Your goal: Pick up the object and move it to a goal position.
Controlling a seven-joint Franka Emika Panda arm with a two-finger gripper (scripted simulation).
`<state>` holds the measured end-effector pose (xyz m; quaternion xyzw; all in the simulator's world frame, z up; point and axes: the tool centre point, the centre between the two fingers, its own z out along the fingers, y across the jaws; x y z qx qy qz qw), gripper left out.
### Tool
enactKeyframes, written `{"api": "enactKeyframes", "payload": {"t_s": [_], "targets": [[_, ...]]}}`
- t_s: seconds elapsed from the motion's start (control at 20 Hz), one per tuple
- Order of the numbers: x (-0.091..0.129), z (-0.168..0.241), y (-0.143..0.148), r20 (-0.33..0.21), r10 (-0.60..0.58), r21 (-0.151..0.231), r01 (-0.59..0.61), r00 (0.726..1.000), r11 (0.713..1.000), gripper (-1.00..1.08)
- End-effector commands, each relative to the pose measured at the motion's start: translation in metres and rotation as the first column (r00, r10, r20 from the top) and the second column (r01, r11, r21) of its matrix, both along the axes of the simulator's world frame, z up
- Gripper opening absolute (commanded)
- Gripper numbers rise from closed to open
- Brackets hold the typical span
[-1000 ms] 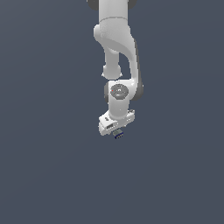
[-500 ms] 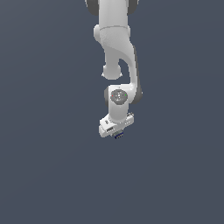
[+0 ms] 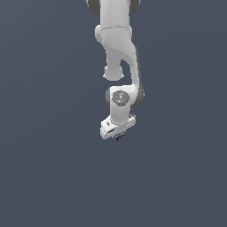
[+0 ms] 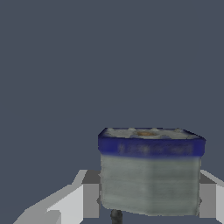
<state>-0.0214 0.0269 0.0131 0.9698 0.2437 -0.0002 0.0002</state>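
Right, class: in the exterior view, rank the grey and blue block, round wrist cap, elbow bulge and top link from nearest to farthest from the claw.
1. grey and blue block, gripped at the tip of the claw.
2. round wrist cap, just above the claw.
3. elbow bulge, higher, slightly toward the exterior view's left.
4. top link, at the upper edge.

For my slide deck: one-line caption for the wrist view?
Small grey blocky object with a dark blue band sits between the white end effector fingers.
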Motion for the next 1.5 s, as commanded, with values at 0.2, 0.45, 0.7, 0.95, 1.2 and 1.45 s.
{"api": "enactKeyframes", "payload": {"t_s": [0.2,0.45,0.7,0.95,1.2,1.45], "targets": [[0.003,0.011,0.005,0.0,0.0,0.0,0.0,1.0,1.0,-1.0],[0.009,0.038,0.018,0.0,0.001,0.0,-0.001,1.0,1.0,-1.0],[0.018,0.078,0.036,0.0,0.001,0.0,-0.001,1.0,1.0,-1.0],[0.03,0.126,0.059,0.0,0.001,0.0,-0.001,1.0,1.0,-1.0],[0.041,0.164,0.077,0.0,0.001,0.0,-0.001,1.0,1.0,-1.0],[0.049,0.189,0.089,0.0,0.001,0.0,-0.001,1.0,1.0,-1.0]]}}
